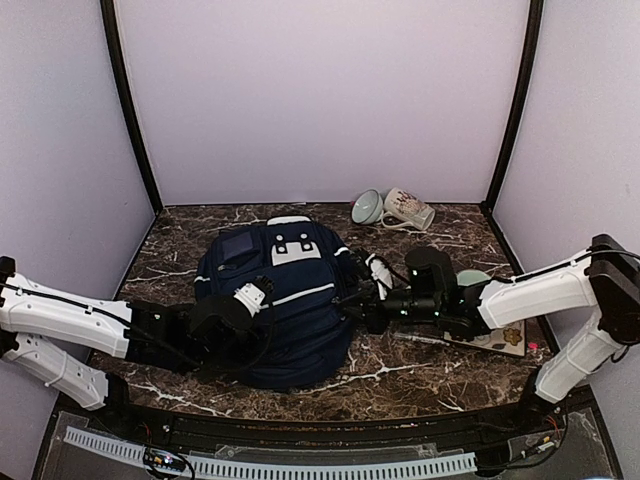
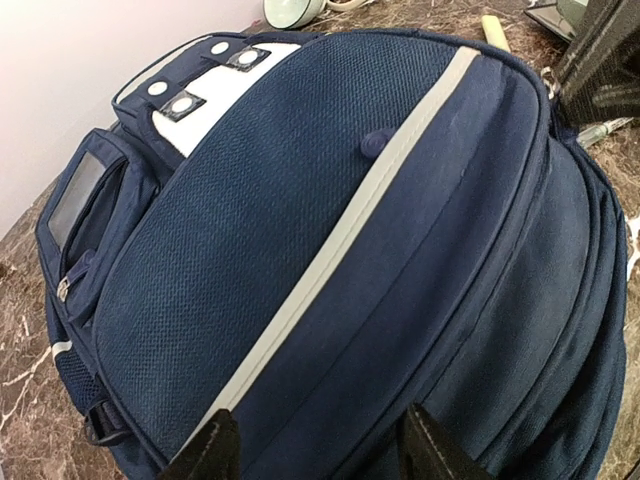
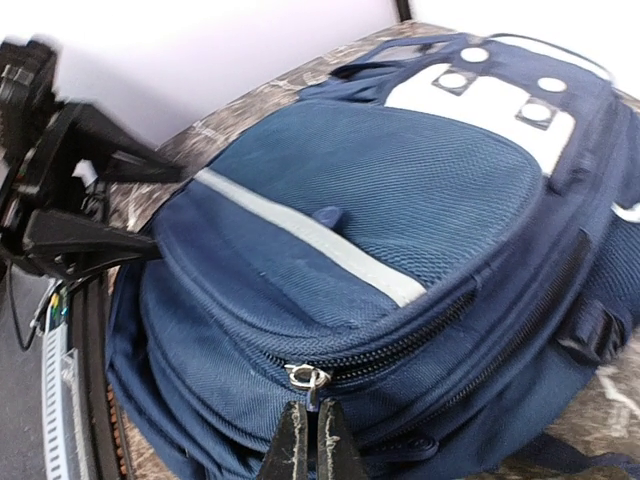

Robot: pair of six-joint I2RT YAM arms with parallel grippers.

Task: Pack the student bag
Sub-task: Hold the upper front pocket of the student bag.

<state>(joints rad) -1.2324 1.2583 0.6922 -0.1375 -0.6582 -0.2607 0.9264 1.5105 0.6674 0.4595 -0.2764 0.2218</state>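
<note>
Top view first. Got the student bag (image 1: 300, 335) lying flat in the middle of the table (image 1: 400, 378), long axis running from near edge to far edge, white-patch end pointing at the far edge. Got the left fingers (image 1: 258, 292) over its near-left part and the right fingers (image 1: 348, 300) hard against its right side, so about equally close. Also spotting a mug (image 1: 410, 210) and a bowl (image 1: 367, 207) by the far right corner, plus something flat (image 1: 505, 338) half buried under the right arm. Can't name that one.

Left wrist view: fingers partly open, holding nothing, right at the bag's front panel. Touching or just above, can't tell. Bag stretching away straight ahead of them.

Right wrist view: fingers pinched together right under the zip pull (image 3: 302, 378), apparently nipping its tab, though hard to be sure with the tab mostly covered. Zip line following the bag's side, so guessing a pull along it comes next. Can't see an open compartment anywhere.
</note>
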